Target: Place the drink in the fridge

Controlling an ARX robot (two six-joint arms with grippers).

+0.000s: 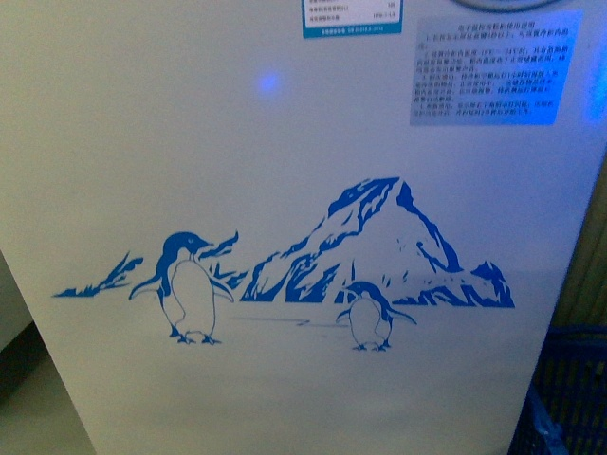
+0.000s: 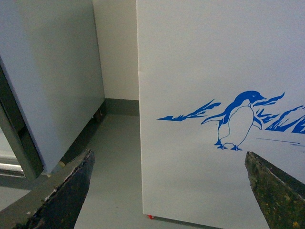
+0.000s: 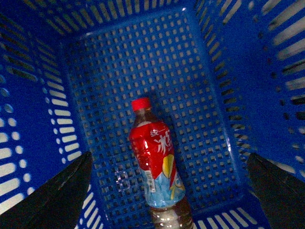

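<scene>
starting on the left: seeing the left gripper [image 2: 167, 157] spread wide with nothing in it, pointing at the fridge [image 2: 200, 57] front and its penguin decal [image 2: 238, 119], with a grey cabinet [image 2: 47, 71] just beside. moving to the middle: staring straight at the white fridge wall, lid not in view. ending on the right: looking down past the right gripper [image 3: 167, 160], also spread wide and empty, hovering above the drink [image 3: 157, 167] lying on its side on the floor of a blue basket [image 3: 119, 71], red cap [image 3: 141, 103] screwed on. guessing at light but sloshy, thin plastic giving a bit under pressure, label probably slick. leaning toward pinching across the labelled middle rather than the cap, and not squeezing too hard.
</scene>
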